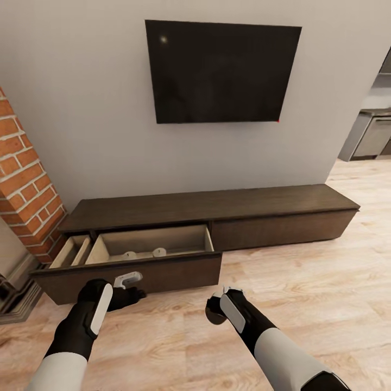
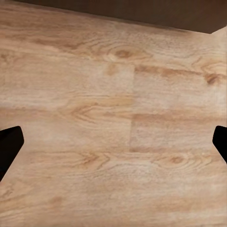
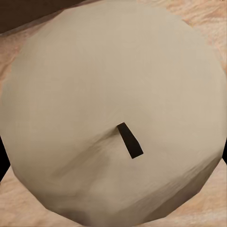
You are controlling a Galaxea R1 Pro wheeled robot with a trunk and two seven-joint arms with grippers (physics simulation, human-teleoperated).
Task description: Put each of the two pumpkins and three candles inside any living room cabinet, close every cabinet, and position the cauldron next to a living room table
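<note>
Beside the brick column (image 1: 21, 179), two candles (image 1: 144, 253) are seen lying in the pulled-out drawer (image 1: 152, 244) of the cabinet (image 1: 217, 209), before which the left gripper (image 2: 113, 142) is spread wide over the floor (image 1: 304, 288), while a third candle (image 3: 113, 113) is gripped by the right gripper (image 1: 217, 309).

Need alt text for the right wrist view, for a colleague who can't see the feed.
A beige-grey candle seen end-on at very close range, its short black wick near the middle. Slivers of pale wood floor show around it, and a dark-brown cabinet edge in one corner.

Beige candle (image 3: 109, 104) close-up, black wick (image 3: 130, 140), wood floor (image 3: 208, 23)
</note>
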